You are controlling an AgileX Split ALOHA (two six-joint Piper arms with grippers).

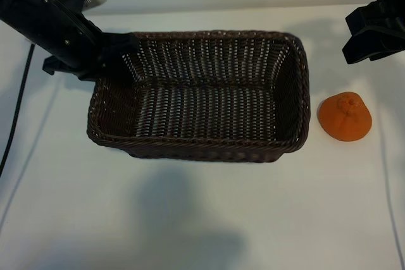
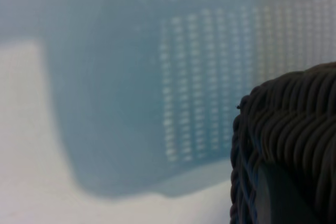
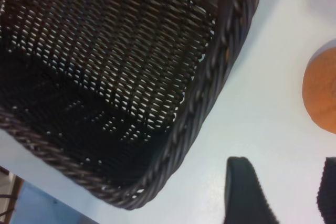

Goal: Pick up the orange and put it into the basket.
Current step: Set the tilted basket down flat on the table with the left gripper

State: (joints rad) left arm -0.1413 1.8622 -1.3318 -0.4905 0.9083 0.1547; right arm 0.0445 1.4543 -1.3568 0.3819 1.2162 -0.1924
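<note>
The left gripper is closed on the rim at the far left corner of the one basket; in its wrist view the weave fills the corner right at the lens. The right gripper hangs with its two fingers apart, holding nothing, above the table beyond the basket's right end. One orange sits on the table just beside that end, apart from the wicker. No writing or labels can be read.
</note>
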